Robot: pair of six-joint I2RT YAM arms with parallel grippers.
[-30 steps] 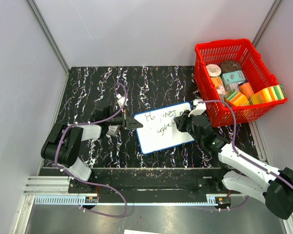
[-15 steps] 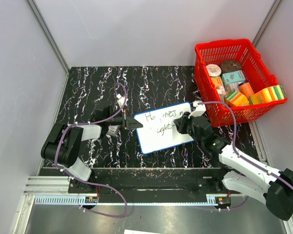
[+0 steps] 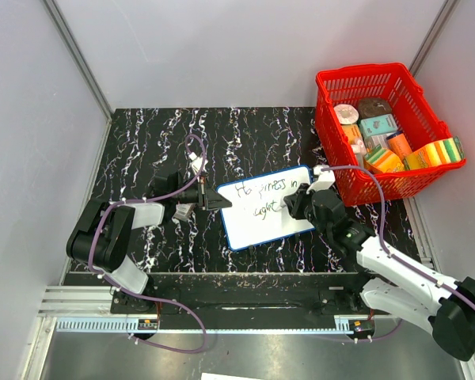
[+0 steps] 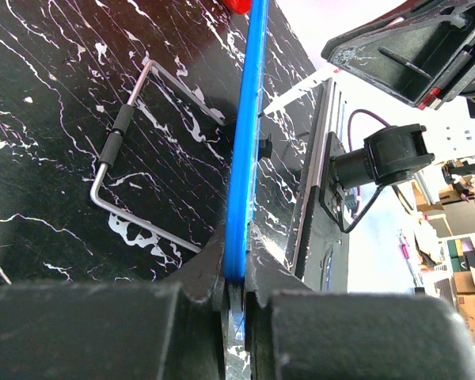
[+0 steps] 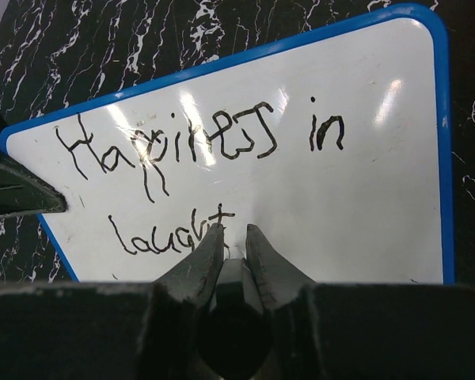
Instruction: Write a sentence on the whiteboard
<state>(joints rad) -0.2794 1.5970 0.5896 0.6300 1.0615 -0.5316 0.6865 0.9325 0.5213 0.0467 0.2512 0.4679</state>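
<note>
The whiteboard [image 3: 257, 228], white with a blue rim, lies tilted on the black marbled table. The sentence [image 5: 198, 146] reads "Happiness in" on one line and "laught" below it, and shows small in the top view as well [image 3: 263, 190]. My left gripper [image 4: 236, 237] is shut on the board's blue rim [image 4: 245, 119] at its left edge [image 3: 214, 199]. My right gripper [image 5: 234, 229] is shut on a black marker [image 5: 236, 279], whose tip rests on the board just right of "laught". In the top view the right gripper [image 3: 291, 207] is over the board's right half.
A red basket [image 3: 362, 73] full of packets and sponges stands at the back right, close to the board's far corner. A bent metal wire stand is behind and under the board. Grey walls enclose the table on three sides.
My right gripper has edged a little along the second line with the marker, uncovering more of the first line. The left gripper and the board have stayed put.
</note>
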